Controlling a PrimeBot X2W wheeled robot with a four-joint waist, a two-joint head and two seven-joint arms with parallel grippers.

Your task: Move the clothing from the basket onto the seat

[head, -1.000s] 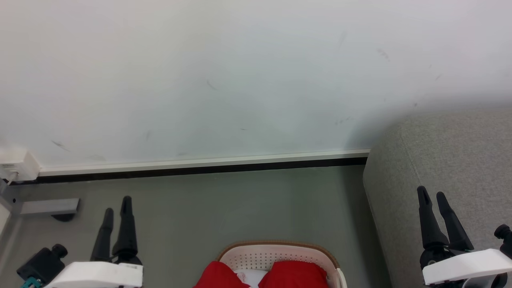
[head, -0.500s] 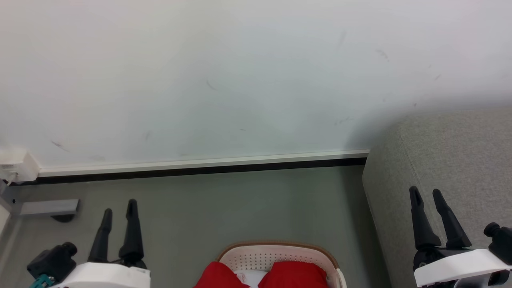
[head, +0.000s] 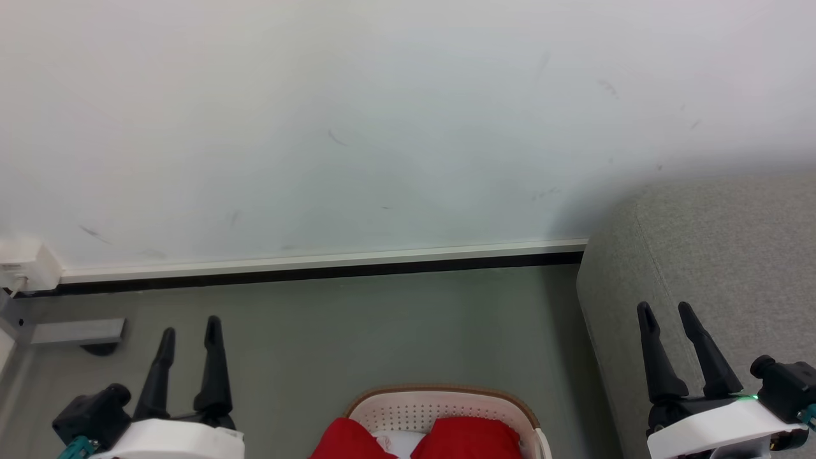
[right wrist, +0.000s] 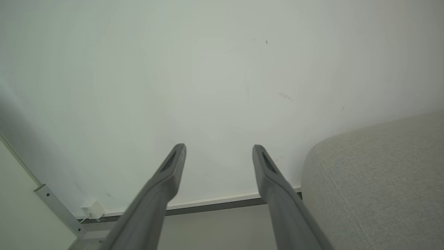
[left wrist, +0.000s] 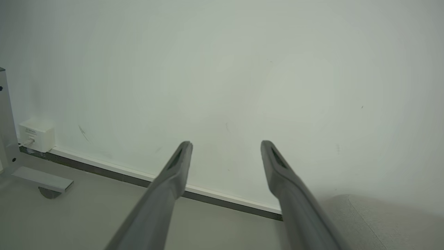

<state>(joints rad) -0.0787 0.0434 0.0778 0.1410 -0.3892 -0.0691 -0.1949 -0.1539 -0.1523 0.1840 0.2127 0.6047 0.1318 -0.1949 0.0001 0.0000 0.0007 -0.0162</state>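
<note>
Currently, the left gripper [head: 191, 326] sits at the lower left of the head view. Its white forearm casing lies along the bottom edge, and its two dark fingers point up that view toward the wall [head: 382, 127]. The fingers [left wrist: 166, 187] stand apart in a V with a clear gap between the tips. Nothing lies in the gap, and the fingers touch nothing. In the left wrist view they stand out against the bare wall and the skirting strip [left wrist: 104, 170].

The right gripper [head: 664, 308] sits at the lower right of the head view in a matching pose, fingers pointing up. It appears in front of the rounded near side of the seat [head: 720, 255]. Its fingers are likewise parted and empty. In the right wrist view the seat lies to the right of the right-hand finger, apart from it.

The basket [head: 446, 408] stands on the grey floor [head: 382, 331] at the bottom centre of the head view, between the two grippers and cut off by the lower edge. Its far perforated white wall and brown braided rim are visible. The clothing [head: 468, 440] lies inside the basket as two bright red mounds side by side, with a pale fabric [head: 396, 441] between them. Neither gripper touches the clothing or the basket.

The seat stands just to the right of the basket, its far end at the wall. It is upholstered in grey fabric, with a rounded corner and a stitched seam running along its top.
</note>
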